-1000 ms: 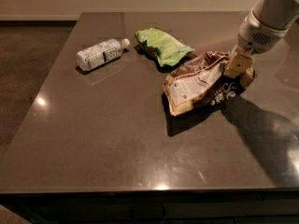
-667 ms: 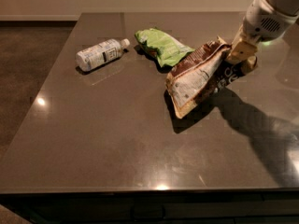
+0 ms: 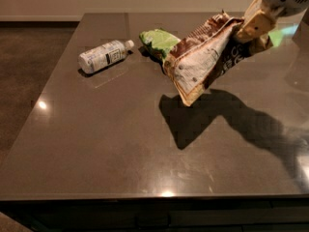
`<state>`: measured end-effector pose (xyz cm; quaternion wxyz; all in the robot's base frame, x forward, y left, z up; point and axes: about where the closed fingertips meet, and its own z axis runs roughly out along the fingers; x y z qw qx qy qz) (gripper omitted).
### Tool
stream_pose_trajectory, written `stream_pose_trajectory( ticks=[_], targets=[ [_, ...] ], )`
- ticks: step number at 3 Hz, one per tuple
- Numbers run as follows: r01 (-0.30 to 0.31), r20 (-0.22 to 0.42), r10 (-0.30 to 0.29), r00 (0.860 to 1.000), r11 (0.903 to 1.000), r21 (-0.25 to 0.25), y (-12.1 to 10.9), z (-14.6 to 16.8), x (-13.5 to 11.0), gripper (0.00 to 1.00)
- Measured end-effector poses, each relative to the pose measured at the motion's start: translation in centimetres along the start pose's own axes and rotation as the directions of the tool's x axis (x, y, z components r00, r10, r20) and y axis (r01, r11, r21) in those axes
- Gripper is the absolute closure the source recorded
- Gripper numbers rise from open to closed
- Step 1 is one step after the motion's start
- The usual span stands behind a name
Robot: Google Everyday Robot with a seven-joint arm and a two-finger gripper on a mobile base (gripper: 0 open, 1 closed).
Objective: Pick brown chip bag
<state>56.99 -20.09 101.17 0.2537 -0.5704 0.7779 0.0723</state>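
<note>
The brown chip bag [image 3: 205, 59] is a crumpled brown and tan foil bag with a white panel. It hangs in the air above the dark table [image 3: 120, 144], tilted, its lower corner pointing down over its shadow. My gripper [image 3: 252, 29] is at the upper right and is shut on the bag's right end, holding it clear of the table. The arm comes in from the top right corner.
A smaller green chip bag [image 3: 158, 41] lies on the table just behind the lifted bag. A clear plastic bottle [image 3: 104, 55] lies on its side at the left. The table's left and front edges are in view.
The gripper has risen with the brown chip bag, lifting it off the table; its shadow now lies apart below it. The bottle and green bag have not moved.
</note>
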Motion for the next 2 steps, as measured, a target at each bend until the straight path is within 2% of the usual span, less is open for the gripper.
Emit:
stream_pose_trajectory(
  ticks=[1, 2],
  targets=[
    [0.035, 0.06, -0.035, 0.998, 0.9994, -0.008, -0.29, -1.16, -1.54, 1.0],
    [0.035, 0.074, -0.036, 0.997, 0.9993, 0.011, -0.83, -1.16, -2.02, 1.0]
  ],
)
